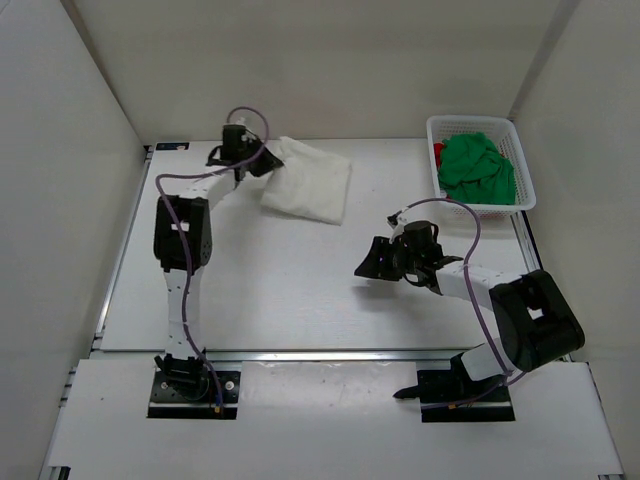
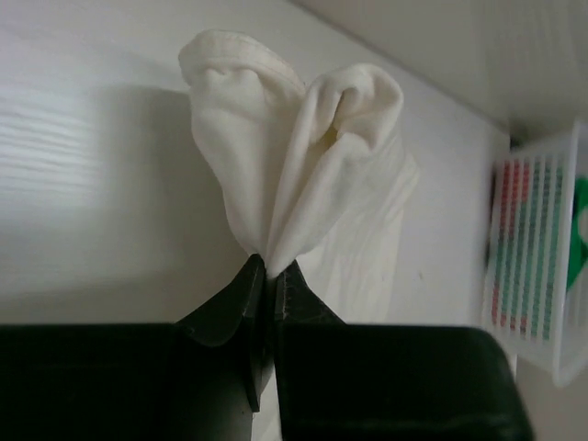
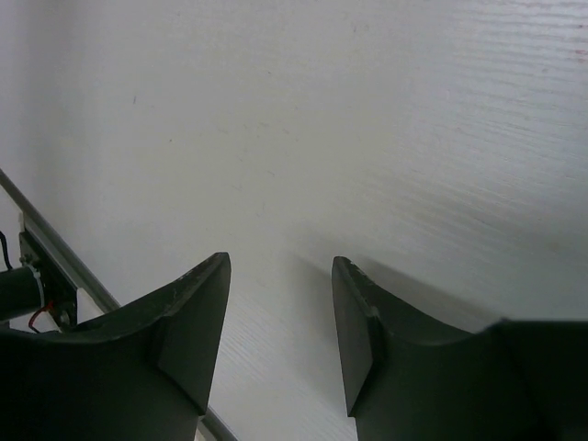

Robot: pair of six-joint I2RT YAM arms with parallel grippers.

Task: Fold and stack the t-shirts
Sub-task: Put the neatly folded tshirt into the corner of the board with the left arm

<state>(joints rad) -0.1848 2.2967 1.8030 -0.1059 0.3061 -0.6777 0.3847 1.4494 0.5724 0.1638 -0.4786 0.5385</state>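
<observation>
Where the top external camera looks down on the white tabletop [image 1: 270, 290], the entries run as follows.

- **Item one:** the cream-white cloth t-shirt [image 1: 310, 185] lies loosely folded near the far edge, left of centre. Its left end is gathered into the left claw [image 1: 247, 160].
- **Item two:** the bright green cloth t-shirt [image 1: 478, 168] is heaped in the white plastic mesh basket [image 1: 480, 122] at the far right corner.
- **Item three:** the bright red cloth t-shirt [image 1: 438, 152] shows only as a sliver at the left wall of that basket.
- **Right claw:** the right claw [image 1: 375, 262] hangs over bare tabletop right of centre, well apart from all cloth.

Left wrist view:
- The left claw [image 2: 269, 273] is closed to a tight pinch on a bunch of the cream-white cloth t-shirt [image 2: 294, 156].
- The cloth fans out beyond the tips in two soft lobes.
- The white plastic mesh basket [image 2: 537, 276] stands at the right of the view, with green and red showing through its mesh.

Right wrist view:
- The right claw [image 3: 280, 266] has its jaws standing wide, with nothing between them and nothing touched.
- Only tabletop [image 3: 386, 119] lies below it.

Handling, as judged:
- All three shirts look light, limp and unbreakable, so they are likely to sag, drag and bunch rather than hold a shape.
- A pinch through one layer may slip or pull the fold apart.
- The best holds are probably hem corners or shoulder seams, one in each claw, so the cloth stays spread.
- The green heap is best taken at its topmost fold.
</observation>
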